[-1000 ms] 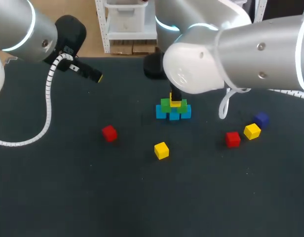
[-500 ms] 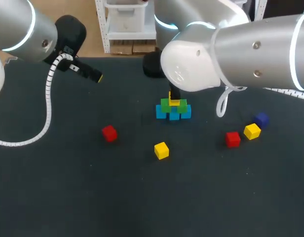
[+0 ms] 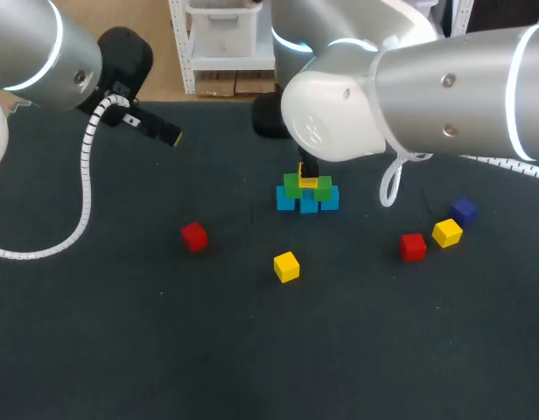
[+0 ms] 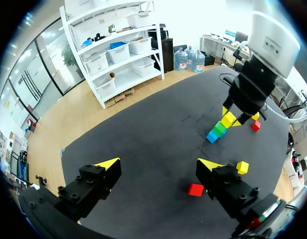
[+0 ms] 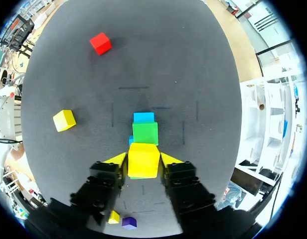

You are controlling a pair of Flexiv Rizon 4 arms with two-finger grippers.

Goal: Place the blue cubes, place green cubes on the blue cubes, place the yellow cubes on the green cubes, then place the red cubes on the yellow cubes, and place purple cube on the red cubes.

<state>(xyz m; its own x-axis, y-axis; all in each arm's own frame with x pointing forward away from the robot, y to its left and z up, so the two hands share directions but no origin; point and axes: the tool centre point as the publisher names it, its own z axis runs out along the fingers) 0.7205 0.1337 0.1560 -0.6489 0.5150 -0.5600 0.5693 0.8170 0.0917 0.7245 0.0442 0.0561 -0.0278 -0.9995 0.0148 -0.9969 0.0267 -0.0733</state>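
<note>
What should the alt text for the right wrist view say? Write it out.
The right gripper is shut on a yellow cube, with a green cube and a blue cube just ahead of it. Farther ahead on the dark table lie a loose yellow cube and a red cube.

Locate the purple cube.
Head view: the purple cube sits at the right side of the table, just beyond a loose yellow cube, with a red cube next along, well right of the stack.
</note>
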